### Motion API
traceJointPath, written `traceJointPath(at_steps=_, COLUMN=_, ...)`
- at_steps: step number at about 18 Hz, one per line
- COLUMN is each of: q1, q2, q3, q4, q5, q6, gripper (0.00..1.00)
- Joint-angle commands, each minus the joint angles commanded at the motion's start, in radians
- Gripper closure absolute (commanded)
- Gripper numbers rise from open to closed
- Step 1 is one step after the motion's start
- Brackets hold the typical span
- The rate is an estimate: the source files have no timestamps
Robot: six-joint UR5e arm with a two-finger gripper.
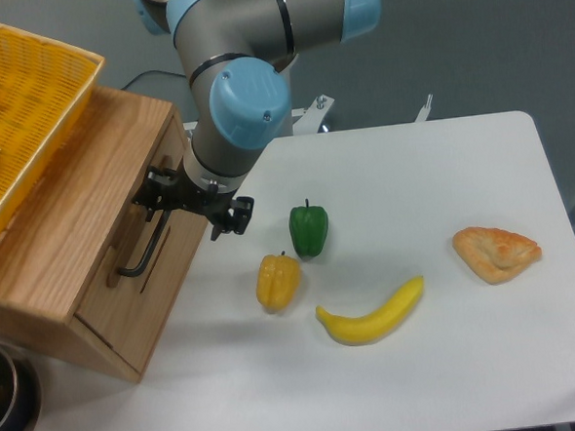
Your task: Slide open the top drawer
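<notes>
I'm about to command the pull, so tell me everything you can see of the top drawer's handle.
The handle is a long, thin black bar, metal by its look, standing off the light oak front of the top drawer on bent ends. It runs slantwise down the panel, its lower end hooking into the wood. The gripper sits at its upper end, one black finger over the bar there; it is not clamped. The drawer looks shut or barely open.
</notes>
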Motion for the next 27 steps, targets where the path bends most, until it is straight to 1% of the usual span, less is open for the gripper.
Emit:
traceJointPath(at_steps=16, q1=0.006, q2=-0.005, q3=-0.006, q4=0.003, q5=0.002, q6=0.006, gripper=0.00)
traceJointPath(at_steps=27, q1=0.028, q2=-0.005, q3=-0.006, q4=0.009, q5=0.003, q6=0.012, gripper=0.00)
